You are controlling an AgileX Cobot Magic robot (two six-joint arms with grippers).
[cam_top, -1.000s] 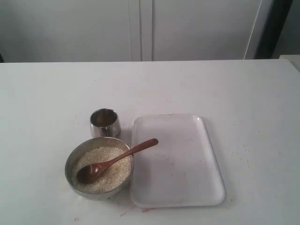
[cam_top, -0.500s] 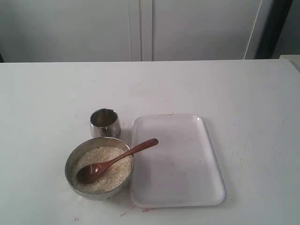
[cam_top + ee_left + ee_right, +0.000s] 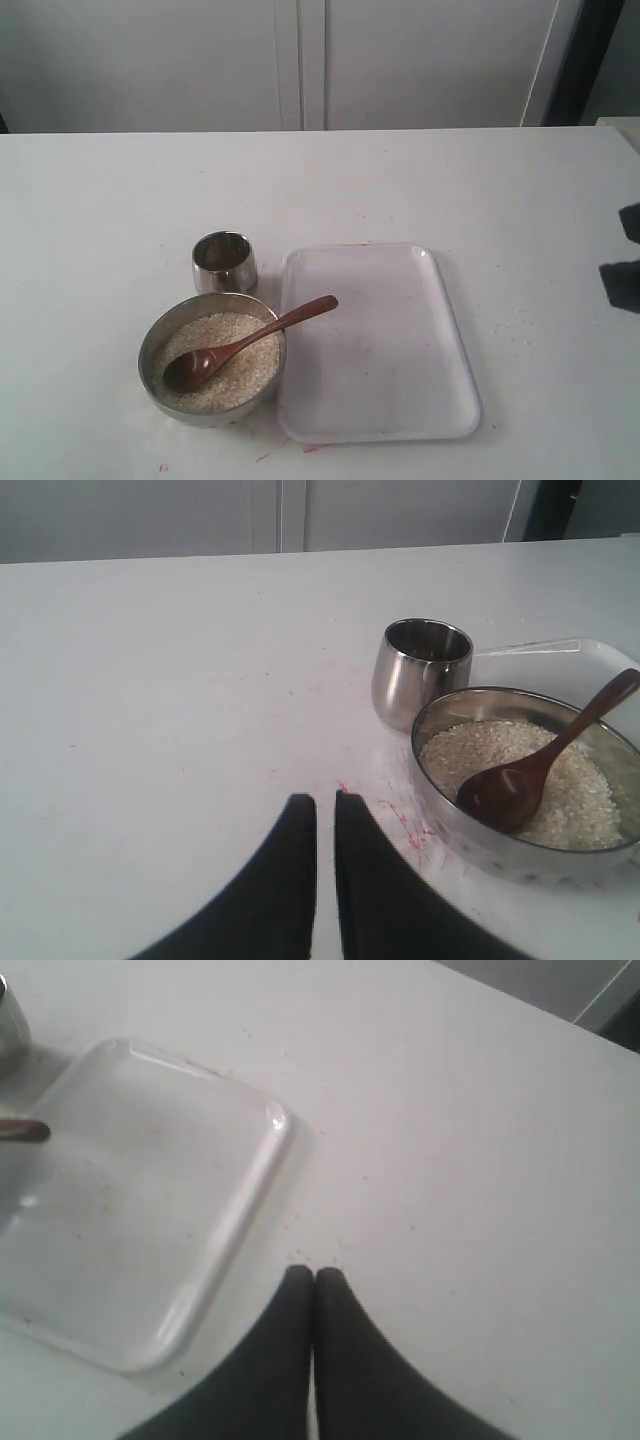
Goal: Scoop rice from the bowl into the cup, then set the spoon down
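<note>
One slim wooden spoon [image 3: 255, 340] rests on grainy rice [image 3: 240, 382].

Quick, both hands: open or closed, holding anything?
Left hand: slightly open, holding nothing.
Right hand: closed, holding nothing.

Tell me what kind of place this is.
Most likely a robot test bench staged for a kitchen task, not a real kitchen: a white table, plain white panels behind it, and few props: a steel bowl of rice with a wooden spoon, a steel cup and a tray.
</note>
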